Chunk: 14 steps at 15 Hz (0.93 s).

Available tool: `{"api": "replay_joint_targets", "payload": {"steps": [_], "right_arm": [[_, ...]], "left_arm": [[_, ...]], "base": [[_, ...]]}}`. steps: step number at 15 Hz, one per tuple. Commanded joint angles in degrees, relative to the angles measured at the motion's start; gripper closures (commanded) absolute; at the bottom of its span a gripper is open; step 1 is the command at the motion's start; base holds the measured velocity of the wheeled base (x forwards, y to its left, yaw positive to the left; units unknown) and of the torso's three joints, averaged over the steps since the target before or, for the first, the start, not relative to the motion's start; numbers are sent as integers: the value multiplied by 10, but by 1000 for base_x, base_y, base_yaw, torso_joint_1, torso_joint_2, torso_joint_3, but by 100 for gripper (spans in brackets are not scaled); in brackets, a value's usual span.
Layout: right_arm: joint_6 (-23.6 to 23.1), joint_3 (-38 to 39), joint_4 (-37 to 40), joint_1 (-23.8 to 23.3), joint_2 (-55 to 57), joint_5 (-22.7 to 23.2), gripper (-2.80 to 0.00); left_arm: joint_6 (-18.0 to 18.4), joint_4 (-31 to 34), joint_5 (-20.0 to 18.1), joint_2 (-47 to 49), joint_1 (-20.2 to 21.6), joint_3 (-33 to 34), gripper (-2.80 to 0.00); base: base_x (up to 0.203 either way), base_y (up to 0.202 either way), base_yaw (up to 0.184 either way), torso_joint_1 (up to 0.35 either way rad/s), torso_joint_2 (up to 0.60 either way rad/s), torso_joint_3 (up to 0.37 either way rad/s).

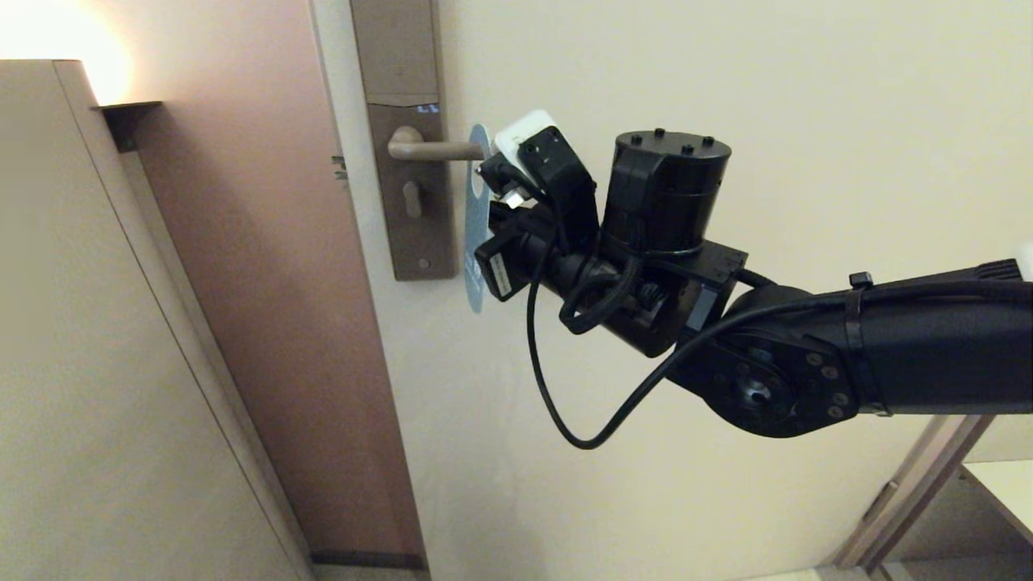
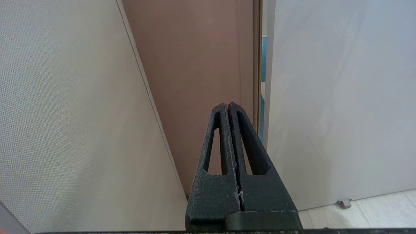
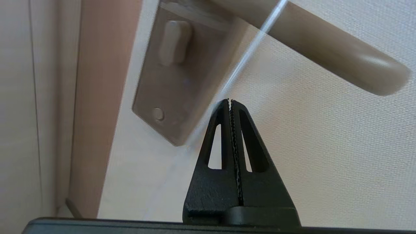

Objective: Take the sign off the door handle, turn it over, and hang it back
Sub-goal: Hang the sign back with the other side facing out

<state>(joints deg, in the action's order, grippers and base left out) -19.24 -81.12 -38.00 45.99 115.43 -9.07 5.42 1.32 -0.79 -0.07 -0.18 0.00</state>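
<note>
Right arm extended from the right side toward the door handle (image 1: 440, 150), wrist raised. Right gripper (image 3: 230, 101) sits just below the handle, fingers pressed together, edge of the sign (image 1: 476, 242) pinched between the tips. Left gripper (image 2: 227, 105) parked away from the handle, fingers closed on nothing.

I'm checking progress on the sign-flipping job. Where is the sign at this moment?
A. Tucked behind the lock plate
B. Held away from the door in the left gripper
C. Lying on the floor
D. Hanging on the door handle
D: in the head view the blue sign hangs edge-on from the door handle, and the right wrist view shows its thin edge crossing the lever, with the right gripper shut just below it.
</note>
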Motion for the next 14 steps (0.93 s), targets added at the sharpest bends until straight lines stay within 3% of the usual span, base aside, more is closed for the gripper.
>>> {"api": "replay_joint_targets", "payload": {"steps": [1,14], "right_arm": [[-3,0,-2,6,0,-1,0],[-5,-27,-1,28,17,-1,0]], "left_arm": [[0,0,0,1,0,0,0],[0,0,0,1,0,0,0]], "base": [[0,0,0,0,0,0],[0,0,0,0,0,0]]}}
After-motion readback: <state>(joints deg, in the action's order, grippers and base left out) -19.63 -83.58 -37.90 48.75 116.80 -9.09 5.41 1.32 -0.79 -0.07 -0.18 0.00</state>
